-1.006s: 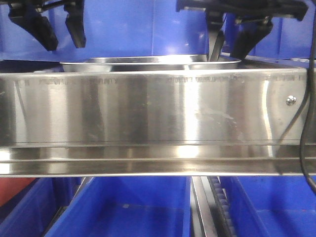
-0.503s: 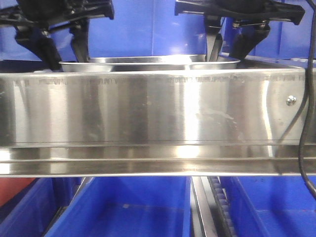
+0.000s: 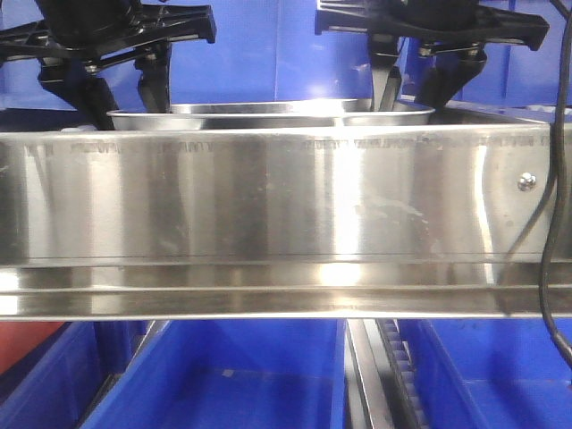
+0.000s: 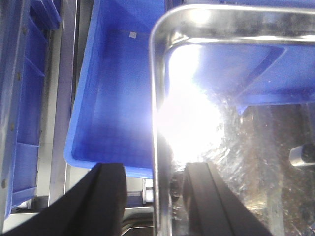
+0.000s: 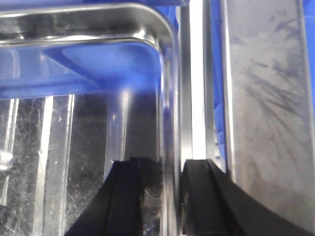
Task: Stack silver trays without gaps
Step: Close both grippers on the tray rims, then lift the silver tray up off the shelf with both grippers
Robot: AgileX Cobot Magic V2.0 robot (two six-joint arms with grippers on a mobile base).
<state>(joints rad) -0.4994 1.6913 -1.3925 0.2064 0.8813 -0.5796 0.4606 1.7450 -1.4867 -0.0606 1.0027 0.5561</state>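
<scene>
Straddling the left rim of the silver tray, my left pincer stands apart. My right pincer brackets the right rim; clamped or not, I cannot tell.

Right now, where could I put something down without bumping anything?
The floors of the middle blue bin and the right blue bin, below the steel shelf panel, look bare. Crowded: both ends of the silver tray, where the left fingers and right fingers straddle its rim.
</scene>
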